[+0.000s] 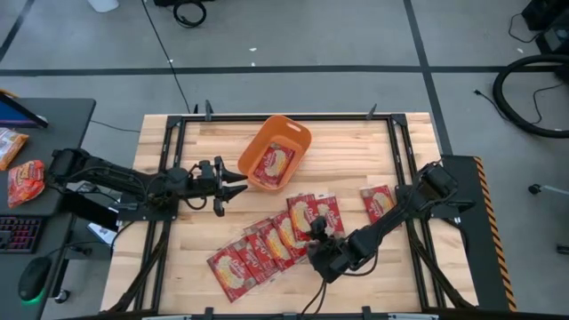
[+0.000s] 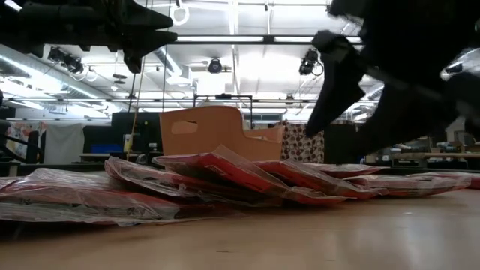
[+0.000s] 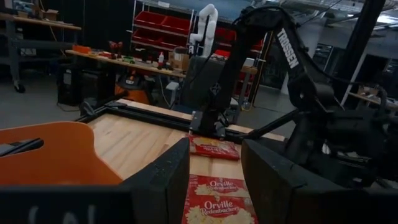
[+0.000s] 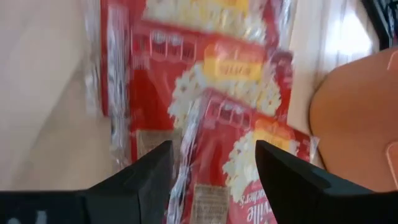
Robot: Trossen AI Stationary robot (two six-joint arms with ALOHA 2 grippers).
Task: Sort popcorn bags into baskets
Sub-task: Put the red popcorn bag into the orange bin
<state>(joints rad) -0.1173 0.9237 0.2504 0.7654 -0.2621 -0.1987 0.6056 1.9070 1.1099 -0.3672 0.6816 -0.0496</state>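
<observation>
pale wood table (image 1: 196,267), workshop shelving behind, left gripper (image 1: 233,187) parted and empty, right gripper (image 1: 316,233) spread and empty

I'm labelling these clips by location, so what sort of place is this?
Probably a robotics lab or workshop: red parts bins on shelving, a cluttered workbench, and a white robot arm beyond the wooden table.

Grey floor (image 1: 356,36), red-binned shelving (image 3: 163,22), ceiling lights (image 2: 232,37).
</observation>
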